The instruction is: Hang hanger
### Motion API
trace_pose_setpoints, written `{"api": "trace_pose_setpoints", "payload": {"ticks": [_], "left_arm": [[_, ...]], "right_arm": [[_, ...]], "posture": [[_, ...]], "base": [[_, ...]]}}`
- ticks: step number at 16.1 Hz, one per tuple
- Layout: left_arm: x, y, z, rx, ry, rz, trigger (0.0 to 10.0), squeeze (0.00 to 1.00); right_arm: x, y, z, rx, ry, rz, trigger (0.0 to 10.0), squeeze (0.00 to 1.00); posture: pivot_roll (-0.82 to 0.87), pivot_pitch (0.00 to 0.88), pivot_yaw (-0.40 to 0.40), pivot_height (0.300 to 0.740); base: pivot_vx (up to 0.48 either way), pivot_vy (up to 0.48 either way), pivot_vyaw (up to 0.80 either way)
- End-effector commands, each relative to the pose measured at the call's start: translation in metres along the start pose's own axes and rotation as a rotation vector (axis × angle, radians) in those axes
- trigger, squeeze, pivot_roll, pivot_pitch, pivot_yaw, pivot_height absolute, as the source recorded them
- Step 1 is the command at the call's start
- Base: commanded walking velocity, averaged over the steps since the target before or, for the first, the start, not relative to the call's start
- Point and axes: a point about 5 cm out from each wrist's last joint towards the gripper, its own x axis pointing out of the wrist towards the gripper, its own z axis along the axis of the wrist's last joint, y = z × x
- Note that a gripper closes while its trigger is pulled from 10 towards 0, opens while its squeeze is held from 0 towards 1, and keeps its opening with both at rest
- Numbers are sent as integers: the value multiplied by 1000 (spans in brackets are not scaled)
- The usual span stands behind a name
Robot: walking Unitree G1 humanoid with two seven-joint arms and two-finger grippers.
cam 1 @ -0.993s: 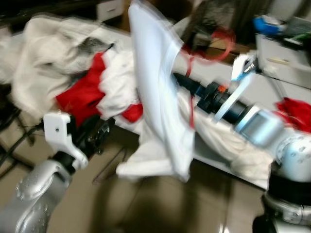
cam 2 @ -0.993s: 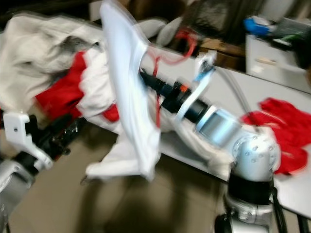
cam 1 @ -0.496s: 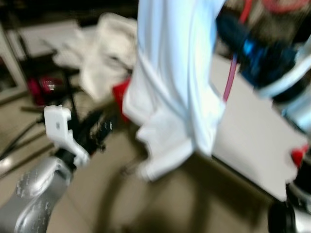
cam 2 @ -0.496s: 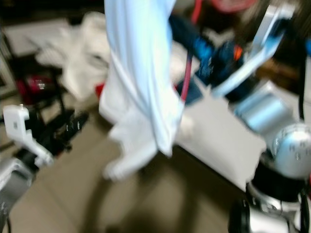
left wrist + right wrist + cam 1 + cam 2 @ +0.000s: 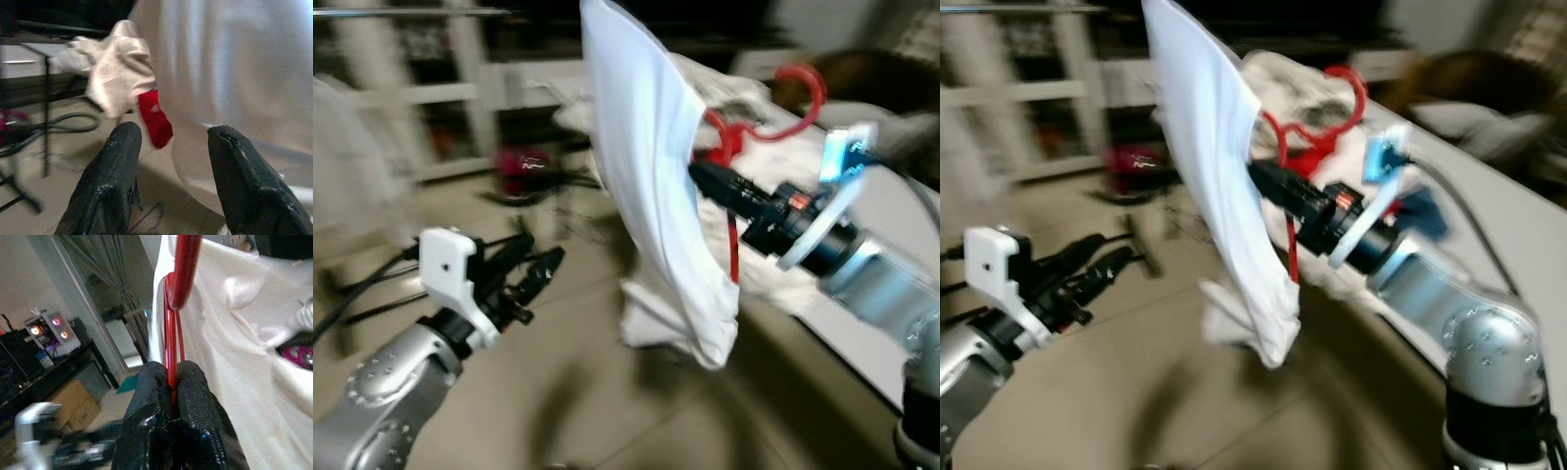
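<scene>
A red hanger [image 5: 800,86] carries a white garment [image 5: 656,196] that hangs down in the middle of the head views. My right gripper [image 5: 171,387] is shut on the hanger's red wire below its hook and holds it up in front of me, above the floor. In the right wrist view the garment [image 5: 234,357] drapes beside the red hanger [image 5: 182,274]. My left gripper [image 5: 543,266] is low on the left, short of the garment, open with nothing between its fingers [image 5: 115,171]. The head views are blurred.
A white table [image 5: 871,343] runs along the right, with a heap of pale clothes [image 5: 744,93] on it. White shelving [image 5: 440,98] stands at the back left under a thin grey bar [image 5: 401,12]. A pink-red object [image 5: 524,162] and cables [image 5: 362,284] lie on the tan floor.
The whole view has swung left, from the clothes-covered table toward the shelving. The right gripper still holds the hanger with the garment. The left arm keeps its place in the picture.
</scene>
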Motion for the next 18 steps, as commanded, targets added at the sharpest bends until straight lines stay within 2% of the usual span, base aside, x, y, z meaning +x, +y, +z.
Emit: {"api": "trace_pose_setpoints", "payload": {"ticks": [1,2,3,6,7,8,12,17,18], "left_arm": [[0,-4,-2,17,26,-28,10000,0],[1,-4,-4,32,42,-40,10000,0],[2,-4,-4,34,43,-39,10000,0],[2,-5,-5,39,53,-36,10000,0],[2,-3,-7,53,66,-21,10000,0],[3,1,-7,64,66,0,10000,0],[5,2,-6,79,50,10,10000,0],[22,5,4,112,13,-7,10000,0],[29,5,9,109,3,-21,10000,0]], "right_arm": [[1,-9,-4,-37,7,-64,10000,0],[0,-15,-25,-47,75,-107,10000,0],[-1,-18,-36,-66,121,-122,10000,0],[-6,-25,-58,-140,208,-148,10000,0],[-10,-36,-65,-184,252,-227,10000,0],[-13,-43,-67,-194,268,-257,10000,0],[-16,-45,-68,-199,219,-252,10000,0],[-9,-54,-68,-250,231,-349,10000,0],[-8,-62,-67,-189,263,-422,10000,0]], "posture": [[46,0,-90,740],[45,0,-79,740],[46,0,-79,740],[47,0,-81,740],[46,0,-82,740],[45,0,-82,740],[41,0,-83,740],[43,0,-92,740],[43,0,-91,740]], "base": [[0,0,800],[0,0,800],[0,0,800],[0,0,800],[0,0,800],[0,0,800],[0,0,800],[0,0,800],[0,0,0]]}}
